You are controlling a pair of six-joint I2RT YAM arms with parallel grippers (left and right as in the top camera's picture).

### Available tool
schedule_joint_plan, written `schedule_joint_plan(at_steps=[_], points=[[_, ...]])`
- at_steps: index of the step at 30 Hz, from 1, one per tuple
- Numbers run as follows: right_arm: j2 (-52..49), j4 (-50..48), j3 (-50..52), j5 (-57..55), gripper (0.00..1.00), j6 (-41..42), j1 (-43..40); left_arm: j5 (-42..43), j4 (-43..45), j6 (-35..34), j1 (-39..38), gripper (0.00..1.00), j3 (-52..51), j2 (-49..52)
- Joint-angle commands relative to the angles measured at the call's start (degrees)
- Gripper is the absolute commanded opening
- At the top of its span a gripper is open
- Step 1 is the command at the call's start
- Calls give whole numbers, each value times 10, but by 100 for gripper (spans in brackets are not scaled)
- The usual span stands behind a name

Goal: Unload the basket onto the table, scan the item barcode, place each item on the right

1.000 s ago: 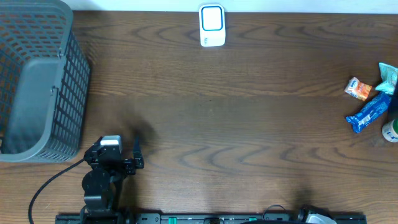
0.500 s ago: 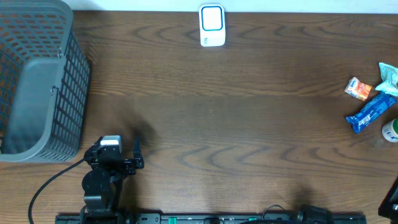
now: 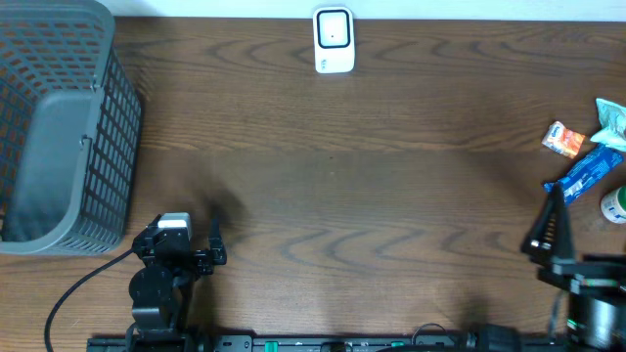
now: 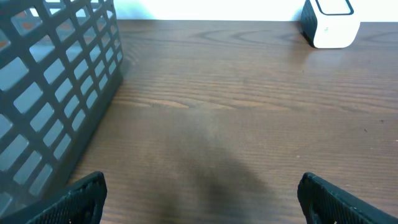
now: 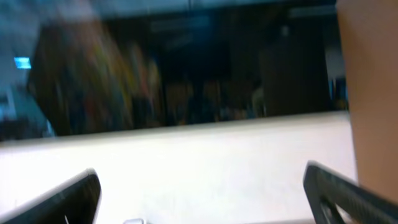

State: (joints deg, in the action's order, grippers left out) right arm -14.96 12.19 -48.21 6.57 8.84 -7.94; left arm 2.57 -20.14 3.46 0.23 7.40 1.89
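The blue packet (image 3: 587, 174) lies at the bench's (image 3: 391, 196) right edge beside an orange wrapper (image 3: 565, 140). It is just beyond the right pincer (image 3: 546, 223), which is spread wide, holding nothing. The left pincer (image 4: 205, 202), likewise spread, sits near the basket (image 3: 59, 127).

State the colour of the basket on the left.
Grey basket, with mesh walls; overhead view shows it best.

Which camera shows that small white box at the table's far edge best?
The overhead view: the white box is whole there, front panel visible. The left wrist view shows only its lower part, cut off by the frame's top. The blurred right wrist view shows just a sliver of it at the bottom edge.
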Motion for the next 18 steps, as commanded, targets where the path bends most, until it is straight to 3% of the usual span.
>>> schedule_joint_plan(at_steps=[1, 7, 18], points=[[75, -80, 124, -5, 99, 14, 8, -9, -3, 8, 2, 98, -12, -1], [142, -216, 286, -5, 99, 14, 16, -9, -3, 8, 2, 98, -12, -1], [146, -218, 420, -85, 99, 18, 66, -9, -3, 8, 2, 98, -12, -1]])
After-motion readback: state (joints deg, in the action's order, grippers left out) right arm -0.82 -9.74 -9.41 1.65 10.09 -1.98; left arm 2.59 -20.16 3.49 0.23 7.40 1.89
